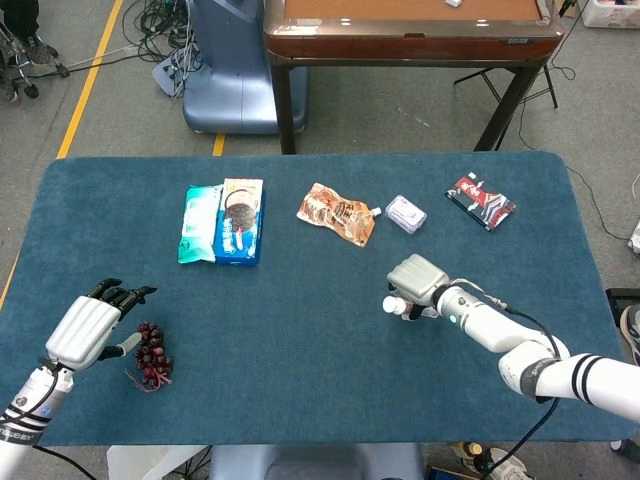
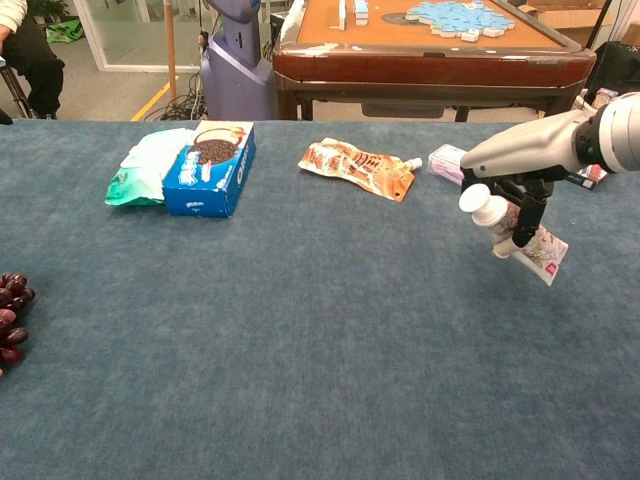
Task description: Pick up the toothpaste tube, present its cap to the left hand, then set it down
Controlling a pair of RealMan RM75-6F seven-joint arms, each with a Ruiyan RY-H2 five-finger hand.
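Note:
My right hand (image 1: 417, 280) (image 2: 517, 171) grips the toothpaste tube (image 2: 520, 230) and holds it off the blue table, white cap (image 2: 475, 200) (image 1: 393, 305) pointing left. The tube's flat printed end hangs down to the right. My left hand (image 1: 88, 329) is over the table's front left, fingers spread and holding nothing, just left of the grapes (image 1: 153, 353). The chest view does not show the left hand.
On the table's far side lie a teal pouch (image 1: 200, 223), a blue cookie box (image 1: 241, 220), an orange snack pouch (image 1: 338, 213), a small pale packet (image 1: 406, 214) and a red-black packet (image 1: 481, 200). A wooden table (image 1: 410, 30) stands beyond.

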